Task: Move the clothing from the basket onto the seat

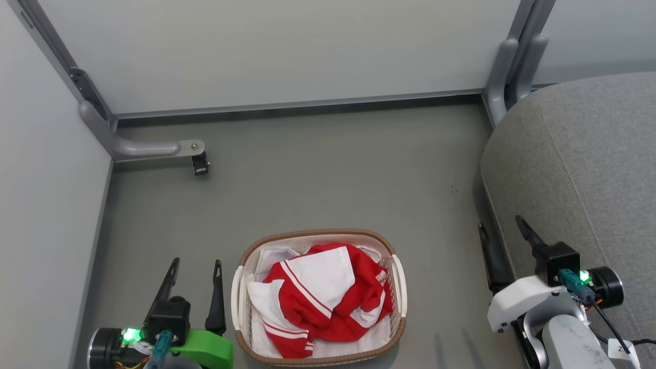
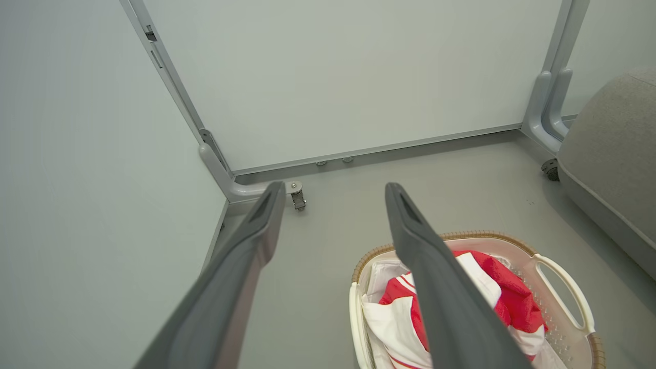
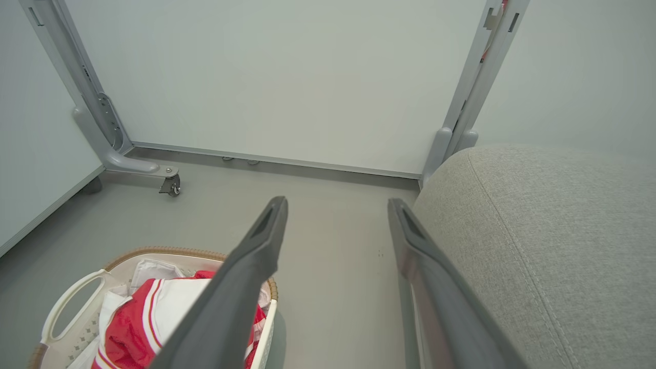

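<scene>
The red clothing (image 1: 328, 297) with white panels and thin stripes lies crumpled in the oval white basket (image 1: 400, 287) with a brown rim, on the floor at the bottom centre of the head view. My left gripper (image 1: 197, 267) stands open just left of the basket, fingers empty. My right gripper (image 1: 502, 230) is open too, beside the edge of the grey seat (image 1: 589, 169) at the right. The left wrist view shows the clothing (image 2: 512, 302) in the basket (image 2: 564, 292) behind one finger. In the right wrist view the clothing (image 3: 138, 328) and basket (image 3: 66, 323) sit lower left, the seat (image 3: 553, 246) right.
Pale partition walls close off the back and left, on grey metal legs with a caster foot (image 1: 199, 164) at the back left and a post (image 1: 505, 77) at the back right. Grey floor (image 1: 328, 179) stretches between basket, walls and seat.
</scene>
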{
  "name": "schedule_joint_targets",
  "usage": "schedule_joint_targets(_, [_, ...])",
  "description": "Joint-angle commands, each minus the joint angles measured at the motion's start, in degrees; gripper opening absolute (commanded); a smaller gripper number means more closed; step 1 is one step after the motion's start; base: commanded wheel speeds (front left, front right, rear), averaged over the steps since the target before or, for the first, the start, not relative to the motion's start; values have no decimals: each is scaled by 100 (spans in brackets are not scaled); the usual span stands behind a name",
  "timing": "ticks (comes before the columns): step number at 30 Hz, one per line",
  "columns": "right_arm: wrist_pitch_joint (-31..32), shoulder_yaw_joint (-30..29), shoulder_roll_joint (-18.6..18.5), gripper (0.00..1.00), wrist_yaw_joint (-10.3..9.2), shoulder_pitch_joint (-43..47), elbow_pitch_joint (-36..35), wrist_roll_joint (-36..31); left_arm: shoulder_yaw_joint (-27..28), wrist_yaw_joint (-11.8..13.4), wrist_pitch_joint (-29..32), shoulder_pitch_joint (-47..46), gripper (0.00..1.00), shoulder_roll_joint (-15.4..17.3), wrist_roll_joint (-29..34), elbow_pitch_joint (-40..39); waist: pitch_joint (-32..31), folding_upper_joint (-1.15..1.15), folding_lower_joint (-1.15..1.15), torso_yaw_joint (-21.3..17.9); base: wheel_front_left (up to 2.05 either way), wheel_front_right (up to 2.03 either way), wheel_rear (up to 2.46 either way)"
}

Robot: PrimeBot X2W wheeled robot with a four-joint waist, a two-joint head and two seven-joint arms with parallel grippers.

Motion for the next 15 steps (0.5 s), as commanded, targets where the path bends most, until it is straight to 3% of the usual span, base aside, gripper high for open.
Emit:
schedule_joint_targets(1, [-25, 6, -24, 100, -3, -107, -37, -47, -17, -40, -12, -151, 100, -14, 77, 38, 302, 0, 0, -45, 0, 0, 0])
schedule_joint_targets(15, [-24, -29, -24, 100, -3, -933, -522, -120, -444, -423, -12, -1263, 100, -139, -68, 604, 1906, 0, 0, -266, 0, 0, 0])
